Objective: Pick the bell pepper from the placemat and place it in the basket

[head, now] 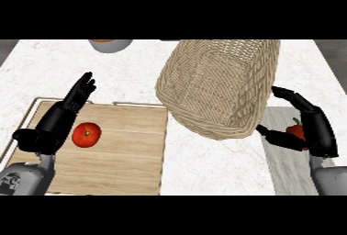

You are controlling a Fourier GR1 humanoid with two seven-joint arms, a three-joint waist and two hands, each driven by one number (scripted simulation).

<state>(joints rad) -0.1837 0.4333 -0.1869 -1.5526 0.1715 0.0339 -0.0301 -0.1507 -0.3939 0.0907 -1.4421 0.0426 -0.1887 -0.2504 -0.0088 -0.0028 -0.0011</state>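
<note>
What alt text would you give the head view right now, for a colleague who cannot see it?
The right hand is open over a red bell pepper on a grey placemat, beside a large wicker basket. The left hand rests open over a wooden cutting board, next to a tomato.

The counter (203, 170) is showing white with faint veins like marble, and the basket (217, 87) is showing a pale beige woven pattern. The wooden board (122, 151) is showing light brown with straight grain and a thin pale frame, and the round fruit (86, 134) on it is looking red with a small dark spot. The placemat (288, 170) is appearing grey, the bell pepper (296, 131) is showing red with a green stem, both hands, left (58, 121) and right (315, 128), are looking black above grey forearms, and a grey bowl (109, 45) at the top edge is showing something orange.
</note>
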